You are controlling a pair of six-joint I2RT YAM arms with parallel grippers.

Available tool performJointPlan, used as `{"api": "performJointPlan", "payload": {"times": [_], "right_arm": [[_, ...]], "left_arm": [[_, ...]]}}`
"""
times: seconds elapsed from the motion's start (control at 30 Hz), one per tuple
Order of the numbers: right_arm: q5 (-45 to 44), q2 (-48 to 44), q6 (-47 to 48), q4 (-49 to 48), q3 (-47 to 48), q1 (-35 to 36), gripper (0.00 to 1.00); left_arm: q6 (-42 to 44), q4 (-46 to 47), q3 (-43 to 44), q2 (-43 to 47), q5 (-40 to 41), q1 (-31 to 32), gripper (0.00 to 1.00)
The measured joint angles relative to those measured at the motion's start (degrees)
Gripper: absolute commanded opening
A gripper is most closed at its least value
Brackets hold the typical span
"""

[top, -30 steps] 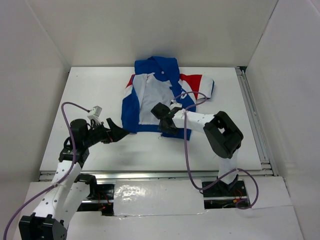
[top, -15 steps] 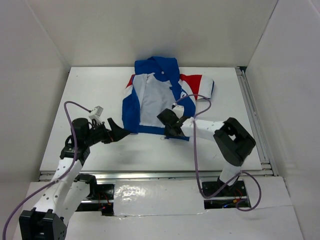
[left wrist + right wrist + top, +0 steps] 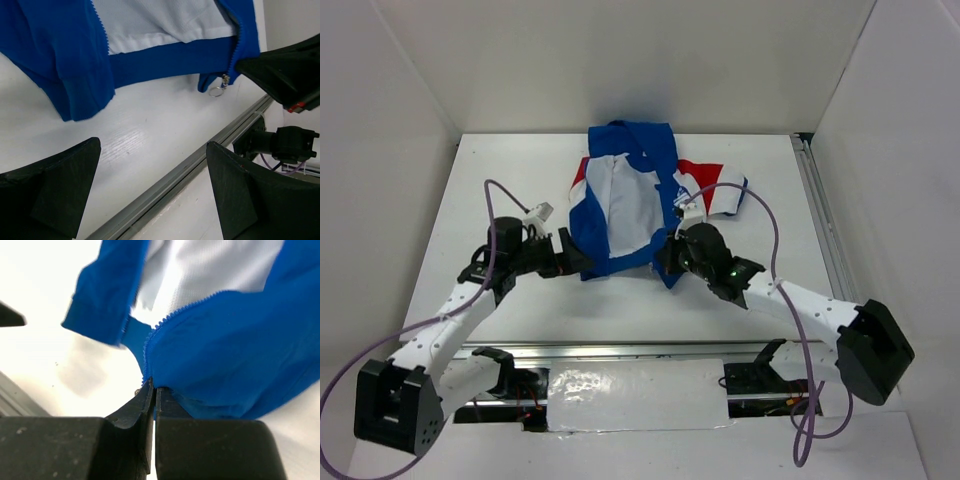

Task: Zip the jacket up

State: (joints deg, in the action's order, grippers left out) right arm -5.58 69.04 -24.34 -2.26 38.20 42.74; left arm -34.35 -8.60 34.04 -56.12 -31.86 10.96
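The jacket lies open on the white counter in the upper middle of the overhead view, pale lining up, its two zip edges not yet joined. In the past second my right arm has swung up and out toward the lower right of the frame, and its right jaws are now pressed together on the blue hem corner of the jacket's right-hand front panel, at the foot of the zip teeth. The cloth has come with them: the bottom edge sits lower in the frame and more bunched than a second ago. My left arm has meanwhile closed in from the lower left. Its left jaws stand spread, holding nothing, just short of the other blue hem corner, which fills the upper left of the left wrist view. The zip pull, with its small ring, hangs at the upper right of that view, beside my right jaws. As I judge it, one corner is secured and the opposite one awaits a grip. Only then can the two zip ends be brought together, so the zipping itself has not begun.
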Motion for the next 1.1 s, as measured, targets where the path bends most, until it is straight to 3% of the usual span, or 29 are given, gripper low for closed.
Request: {"api": "performJointPlan", "payload": {"times": [0.23, 0.47, 0.73, 1.1], "right_arm": [[5.7, -0.5, 1.9, 0.6, -0.5, -5.0, 0.02], [9.4, 0.5, 0.6, 1.0, -3.1, -6.4, 0.03], [11.0, 0.8, -1.4, 1.0, -5.7, -7.4, 0.04], [11.0, -6.7, -3.6, 5.6, -6.8, -11.3, 0.08]], "left_arm": [[0.1, -0.4, 3.2, -6.2, 4.8, 4.7, 0.99], [-0.5, 6.8, 3.7, -10.2, 1.5, 11.8, 0.99], [-0.7, 10.5, 22.7, -33.5, 8.1, 27.0, 0.99], [-3.5, 12.1, 27.6, -44.7, 13.9, 27.7, 0.99]]}}
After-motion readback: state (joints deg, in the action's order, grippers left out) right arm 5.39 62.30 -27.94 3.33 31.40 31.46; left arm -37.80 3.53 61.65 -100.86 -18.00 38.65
